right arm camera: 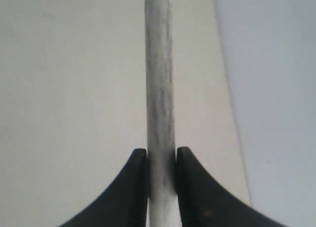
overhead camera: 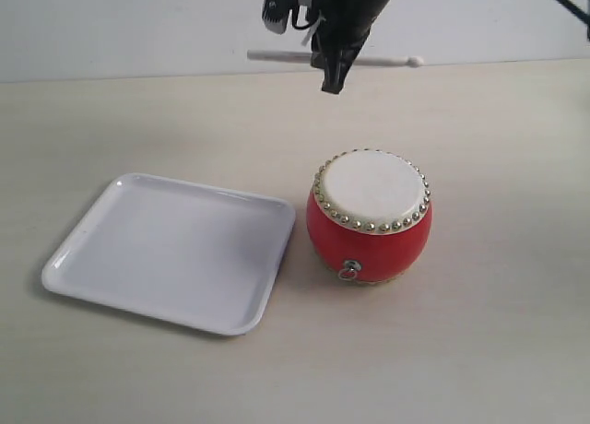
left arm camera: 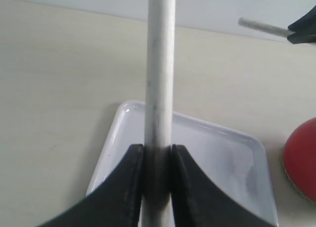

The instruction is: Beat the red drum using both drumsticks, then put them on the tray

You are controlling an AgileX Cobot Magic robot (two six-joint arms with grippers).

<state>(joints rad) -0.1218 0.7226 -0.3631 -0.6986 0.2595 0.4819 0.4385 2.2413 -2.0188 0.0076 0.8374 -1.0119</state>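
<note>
Beige tabletop (overhead camera: pixel 516 350), white wall (overhead camera: pixel 111 28) (evenly lit)

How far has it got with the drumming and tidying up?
Done: both sticks picked up. In hand: the left gripper grips one drumstick above the tray; the right gripper grips the other drumstick, raised beyond the red drum. Neither stick touches the drum; whether it was beaten can't be told. Left: both sticks onto the tray, bare so far.

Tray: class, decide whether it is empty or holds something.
Empty. The tray shows only bare white surface; the left gripper and right gripper each clamp one of the drumsticks.
</note>
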